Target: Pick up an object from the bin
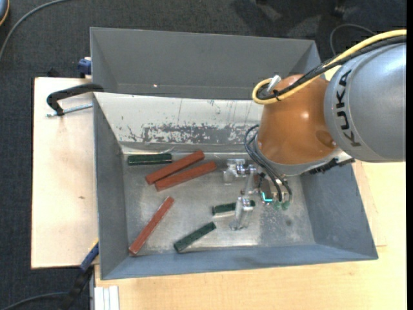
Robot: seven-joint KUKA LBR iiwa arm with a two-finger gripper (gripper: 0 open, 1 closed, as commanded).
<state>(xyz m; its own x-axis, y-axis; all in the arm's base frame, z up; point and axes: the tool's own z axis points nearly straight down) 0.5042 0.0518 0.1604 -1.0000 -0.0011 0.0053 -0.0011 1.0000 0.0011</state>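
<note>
Short dark-green block (223, 208) lying on the floor of the bin (193, 63), right of centre, just beside the gripper (240, 215) on its left – touching or barely apart, cannot tell which. Gripper low over the floor, released or clenched impossible to say. Probably the approach step, nothing lifted yet. Next, likely: centring over the block, closing across its narrow width, lifting straight up. Longer dark-green bar (194, 236) near, toward the front (worth avoiding); red-brown bars (181, 171) well apart on the left. Open floor around, sloping right wall close to the arm.
</note>
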